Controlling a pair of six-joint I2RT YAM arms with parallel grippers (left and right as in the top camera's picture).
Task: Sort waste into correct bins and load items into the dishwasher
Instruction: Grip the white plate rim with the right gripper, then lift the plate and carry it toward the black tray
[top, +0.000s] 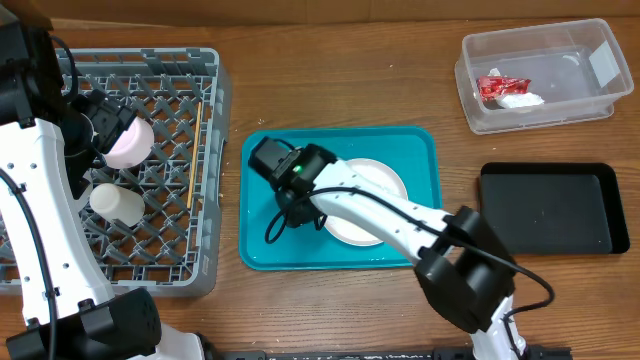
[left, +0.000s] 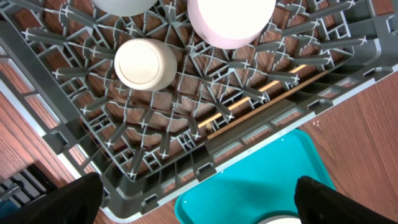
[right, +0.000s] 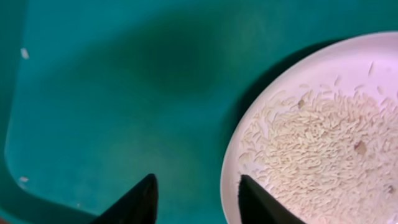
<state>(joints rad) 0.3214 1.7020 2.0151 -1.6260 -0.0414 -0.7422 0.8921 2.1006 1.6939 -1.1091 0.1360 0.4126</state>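
White plate lies flat on teal tray at mid-table, its middle strewn with loose rice crumbs. The right gripper is low over the plate's left edge with jaws apart. One finger is on the tray side, the other above the plate, and the rim runs between them, nothing pinched yet. The left gripper is spread wide and empty above the rack. Inside it sit cup, bowl and chopsticks. Red wrapper and tissue lie in the clear tub, with the black tray below it. Judgement: the plate is stiff, glazed, slippery and breakable, and will pull heavy when held by one edge. Pinch the rim squarely and deep. Keep it level until over a bin, or the crumbs slide off.
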